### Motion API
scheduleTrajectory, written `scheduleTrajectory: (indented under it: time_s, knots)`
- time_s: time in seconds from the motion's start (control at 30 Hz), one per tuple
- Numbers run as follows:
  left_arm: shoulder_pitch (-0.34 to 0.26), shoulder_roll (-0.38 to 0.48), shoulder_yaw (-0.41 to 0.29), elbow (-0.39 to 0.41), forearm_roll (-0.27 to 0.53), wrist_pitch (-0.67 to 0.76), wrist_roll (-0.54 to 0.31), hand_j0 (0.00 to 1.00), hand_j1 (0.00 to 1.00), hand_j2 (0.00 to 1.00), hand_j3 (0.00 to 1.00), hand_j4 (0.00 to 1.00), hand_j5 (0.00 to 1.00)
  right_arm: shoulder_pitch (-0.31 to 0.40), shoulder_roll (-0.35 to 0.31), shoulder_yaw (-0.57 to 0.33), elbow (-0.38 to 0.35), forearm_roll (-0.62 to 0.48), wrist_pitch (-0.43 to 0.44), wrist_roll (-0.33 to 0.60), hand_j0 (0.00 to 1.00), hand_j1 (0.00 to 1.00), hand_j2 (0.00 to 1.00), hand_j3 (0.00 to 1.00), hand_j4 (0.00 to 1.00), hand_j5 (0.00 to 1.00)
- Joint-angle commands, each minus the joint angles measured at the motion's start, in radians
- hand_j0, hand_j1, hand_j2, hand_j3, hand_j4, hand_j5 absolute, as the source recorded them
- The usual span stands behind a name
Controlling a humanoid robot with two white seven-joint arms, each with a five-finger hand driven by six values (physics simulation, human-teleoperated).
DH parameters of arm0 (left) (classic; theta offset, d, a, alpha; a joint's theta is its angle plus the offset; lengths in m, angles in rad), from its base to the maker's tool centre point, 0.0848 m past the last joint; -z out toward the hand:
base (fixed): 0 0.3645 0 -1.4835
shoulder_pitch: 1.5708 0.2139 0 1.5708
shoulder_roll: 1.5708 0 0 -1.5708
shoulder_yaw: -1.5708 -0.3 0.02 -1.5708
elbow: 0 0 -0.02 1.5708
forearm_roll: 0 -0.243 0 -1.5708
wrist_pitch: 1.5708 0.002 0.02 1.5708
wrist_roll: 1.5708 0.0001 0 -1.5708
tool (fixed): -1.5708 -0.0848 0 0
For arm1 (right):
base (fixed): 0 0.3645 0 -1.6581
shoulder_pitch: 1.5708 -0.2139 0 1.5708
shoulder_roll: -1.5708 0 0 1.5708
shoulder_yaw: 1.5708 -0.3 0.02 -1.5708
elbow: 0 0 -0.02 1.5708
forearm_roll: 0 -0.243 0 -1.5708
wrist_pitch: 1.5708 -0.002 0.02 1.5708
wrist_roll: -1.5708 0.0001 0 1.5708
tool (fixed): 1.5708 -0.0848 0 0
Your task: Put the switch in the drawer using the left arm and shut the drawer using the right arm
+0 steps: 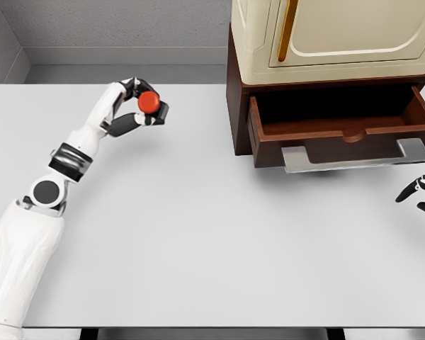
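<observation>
The switch [150, 103] is clamped in the left hand [140, 106], held up near the table's [198, 234] far left edge, well apart from the drawer [343, 134]. That drawer is seen open. Carrying, dropping and closing are judged undone; the right hand [421, 193] is seen relaxed, empty, at the right edge.

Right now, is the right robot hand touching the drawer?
Apart. The head view shows the right robot hand at the picture's right edge, below the open drawer, with bare white table between its fingertips and the drawer's grey handle.
</observation>
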Motion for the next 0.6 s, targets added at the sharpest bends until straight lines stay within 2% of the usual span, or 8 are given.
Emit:
scheduleTrajectory:
  time_s: [0.0, 0.13, 0.57]
  knots:
    - [0.0, -0.003, -0.015, -0.034, 0.005, 0.007, -0.001, 0.35, 0.35, 0.35, 0.35, 0.35, 0.35, 0.0, -0.001, 0.0, 0.0, -0.007, 0.003, 0.0, 0.55, 0.55, 0.55, 0.55, 0.55, 0.55]
    - [-0.003, -0.009, -0.04, -0.053, 0.005, 0.007, -0.001, 0.35, 0.35, 0.35, 0.35, 0.35, 0.35, 0.0, -0.001, 0.0, 0.0, -0.007, 0.003, 0.0, 0.55, 0.55, 0.55, 0.55, 0.55, 0.55]
    - [-0.012, -0.113, -0.043, -0.077, 0.001, 0.026, -0.025, 0.35, 0.35, 0.35, 0.35, 0.35, 0.35, 0.0, -0.001, 0.0, 0.0, -0.007, 0.003, 0.0, 0.55, 0.55, 0.55, 0.55, 0.55, 0.55]
